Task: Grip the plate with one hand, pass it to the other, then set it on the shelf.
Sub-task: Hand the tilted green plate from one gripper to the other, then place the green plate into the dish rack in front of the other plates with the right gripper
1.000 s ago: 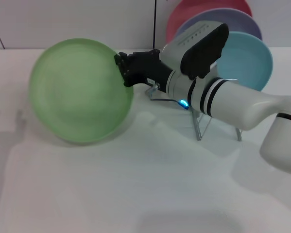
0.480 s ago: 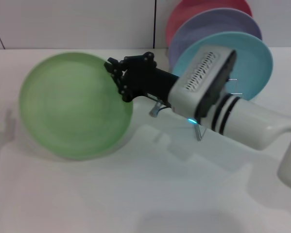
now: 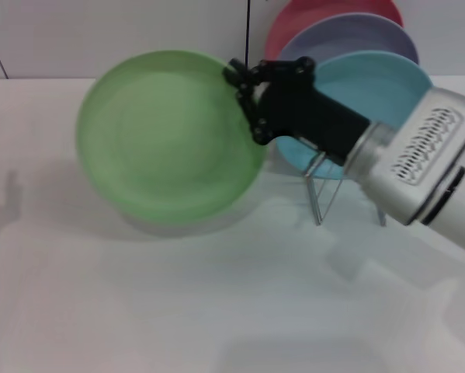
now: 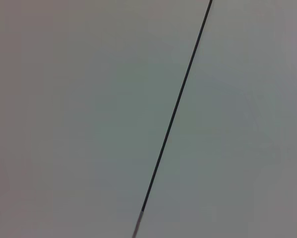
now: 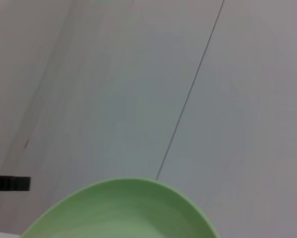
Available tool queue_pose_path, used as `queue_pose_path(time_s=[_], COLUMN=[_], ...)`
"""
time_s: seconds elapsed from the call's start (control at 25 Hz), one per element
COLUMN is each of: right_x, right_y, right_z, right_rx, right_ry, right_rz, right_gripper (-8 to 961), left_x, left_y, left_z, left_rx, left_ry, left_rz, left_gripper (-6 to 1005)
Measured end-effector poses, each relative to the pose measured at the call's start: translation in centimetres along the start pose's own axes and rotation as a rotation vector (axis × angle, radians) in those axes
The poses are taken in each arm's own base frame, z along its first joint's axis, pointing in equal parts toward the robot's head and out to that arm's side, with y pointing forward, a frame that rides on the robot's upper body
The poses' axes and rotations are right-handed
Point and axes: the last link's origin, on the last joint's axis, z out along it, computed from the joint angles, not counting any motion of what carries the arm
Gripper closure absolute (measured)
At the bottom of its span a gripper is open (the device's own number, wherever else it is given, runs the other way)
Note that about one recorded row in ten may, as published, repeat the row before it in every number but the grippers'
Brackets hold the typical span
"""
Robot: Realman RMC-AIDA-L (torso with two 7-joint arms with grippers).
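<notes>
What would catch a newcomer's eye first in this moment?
The green plate, held up off the white table by the right gripper clamped on its rim. Just behind, the wire shelf already holds a turquoise plate, a lavender plate and a pink plate.

Held left of the rack (image 3: pixel 323 189) by the right gripper (image 3: pixel 244 97): the plate (image 3: pixel 166 136), seemingly clear of the table (image 3: pixel 139 303). Three plates (image 3: pixel 387 81) stacked in the rack, behind.
</notes>
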Motion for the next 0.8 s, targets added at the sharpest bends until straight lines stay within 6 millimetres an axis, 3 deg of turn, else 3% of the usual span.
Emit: queue_pose_path(time_s=[0.24,0.8], right_x=[-0.1,-0.2], right_y=[-1.7,-3.0], right_z=[-2.7,-5.5], right_rx=[0.043,0.033], right_ry=[-0.049,-0.046], right_rz=[-0.054,-0.187], right_gripper=[918,918], left_x=[-0.2,-0.4], left_y=[0.0,0.7], left_z=[-0.1,0.3], left_rx=[-0.004,-0.017], left_ry=[-0.015,-0.018], left_rz=[-0.058,-0.095], left_gripper=[438,438])
